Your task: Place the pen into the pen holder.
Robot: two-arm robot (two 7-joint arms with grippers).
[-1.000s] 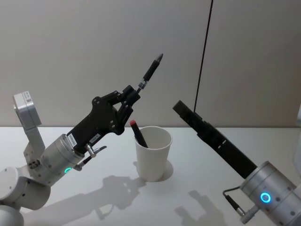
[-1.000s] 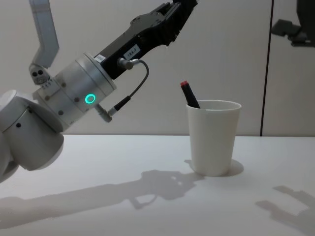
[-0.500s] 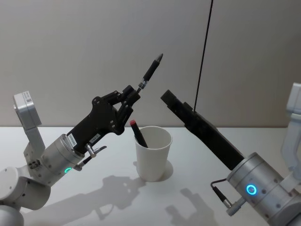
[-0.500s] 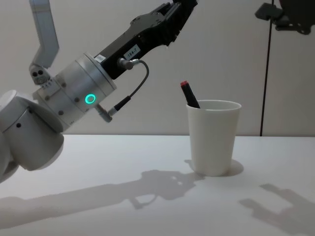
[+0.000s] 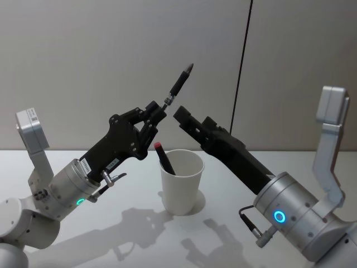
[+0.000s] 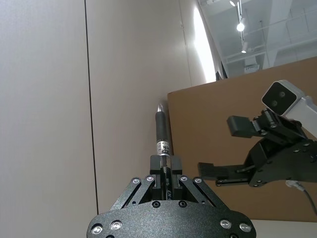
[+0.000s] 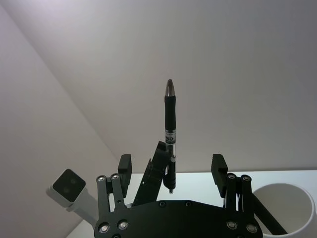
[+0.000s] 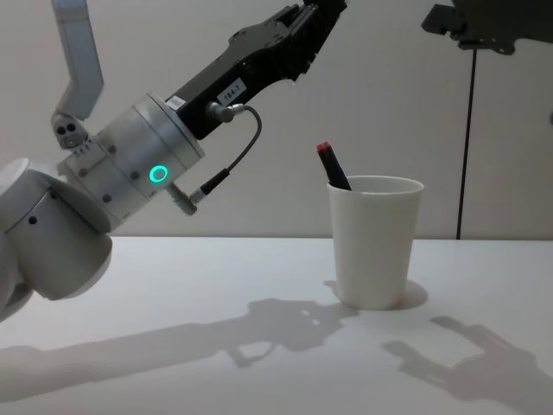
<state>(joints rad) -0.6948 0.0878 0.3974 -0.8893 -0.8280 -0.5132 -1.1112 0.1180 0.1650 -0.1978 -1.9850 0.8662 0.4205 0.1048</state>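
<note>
The left claw (image 5: 158, 110) pinches the pen (image 5: 179, 85) by its lower end, tip raised high above and left of the white cup (image 5: 181, 187) on the bench (image 5: 136, 190), seemingly offering the bare barrel to the right claw (image 5: 182, 116), spread just beside it.

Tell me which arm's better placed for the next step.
Right, probably. The left gripper grips the pen by its lower end, tip up, which is awkward for dropping it into the pen holder. The right gripper is open, close beside the pen and lined up to take it.
</note>
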